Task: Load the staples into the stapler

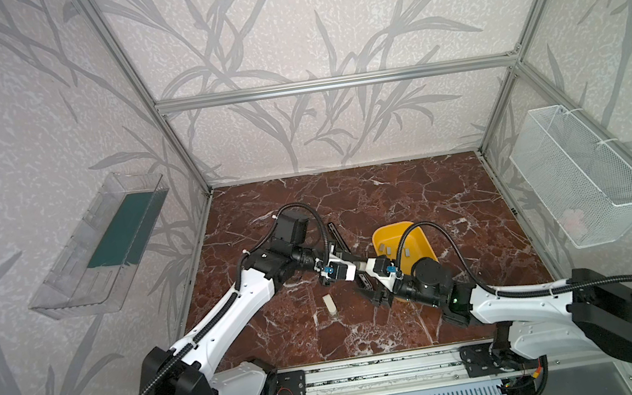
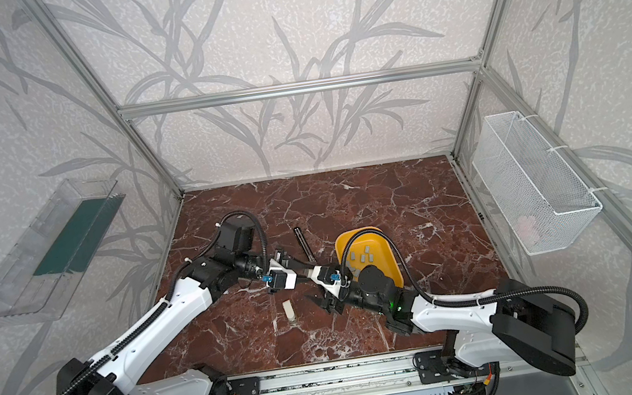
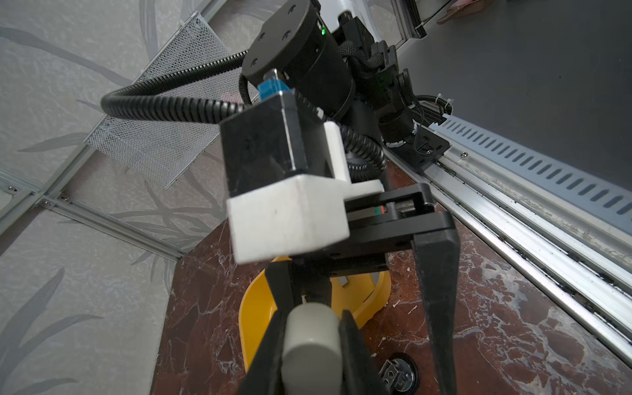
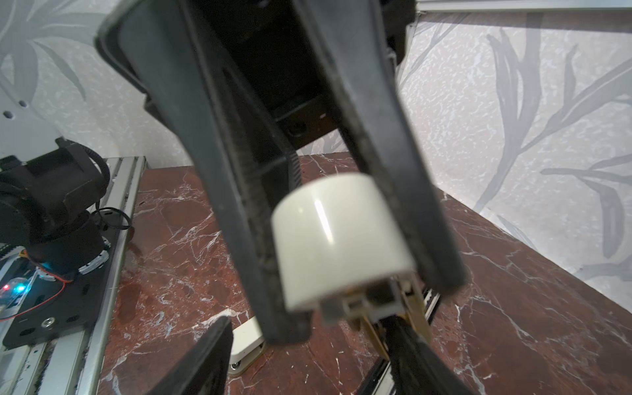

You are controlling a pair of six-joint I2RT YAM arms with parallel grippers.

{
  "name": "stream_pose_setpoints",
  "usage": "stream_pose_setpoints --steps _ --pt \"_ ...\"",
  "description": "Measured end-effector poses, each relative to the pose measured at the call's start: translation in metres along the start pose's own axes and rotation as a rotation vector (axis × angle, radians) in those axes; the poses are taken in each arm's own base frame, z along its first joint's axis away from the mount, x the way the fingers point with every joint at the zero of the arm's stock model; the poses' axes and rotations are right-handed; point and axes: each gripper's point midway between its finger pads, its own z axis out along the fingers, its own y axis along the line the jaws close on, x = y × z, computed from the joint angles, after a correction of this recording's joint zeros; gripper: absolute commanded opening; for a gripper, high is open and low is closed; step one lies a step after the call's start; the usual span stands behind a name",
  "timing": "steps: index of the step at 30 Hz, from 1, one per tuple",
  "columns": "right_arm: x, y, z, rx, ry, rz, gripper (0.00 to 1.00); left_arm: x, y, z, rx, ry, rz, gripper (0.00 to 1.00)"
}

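The marble tabletop (image 1: 431, 190) carries a yellow tray (image 1: 392, 227), and the staples (image 2: 362, 257) lie loose in it, none lifted. The left gripper (image 3: 313, 342) is clamped tight on a cream mini stapler (image 4: 342, 239); the right gripper (image 3: 367, 328) is wide apart and empty, straddling the stapler's exposed end. Judged step: presenting the magazine. Next, fetching one strip calls for a fine pinch. Only the right wrist view shows the metal channel; the top views show the staples plainly
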Motion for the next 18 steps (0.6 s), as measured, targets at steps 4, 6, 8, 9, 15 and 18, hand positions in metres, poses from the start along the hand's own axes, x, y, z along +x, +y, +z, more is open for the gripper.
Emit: stream_pose_setpoints --steps 4,6,8,9,15,18 --pt "0.0 -0.005 -0.005 0.032 -0.005 -0.003 0.76 0.001 -0.003 0.0 0.01 0.004 -0.013 0.0" --pt "-0.003 -0.008 -0.006 0.045 -0.014 -0.005 0.78 0.001 -0.007 0.002 0.023 0.003 -0.029 0.0" --pt "-0.005 -0.009 -0.007 0.05 -0.019 -0.009 0.79 0.001 -0.008 0.002 0.026 0.004 -0.034 0.0" --pt "-0.006 -0.01 -0.007 0.053 -0.021 -0.011 0.8 0.001 -0.008 0.002 0.027 0.004 -0.035 0.0" --pt "-0.011 -0.013 -0.015 0.078 -0.05 -0.019 0.84 0.002 -0.01 0.002 0.033 0.005 -0.046 0.0" --pt "-0.012 -0.015 -0.017 0.089 -0.059 -0.021 0.86 0.002 -0.01 0.002 0.033 0.004 -0.046 0.0"
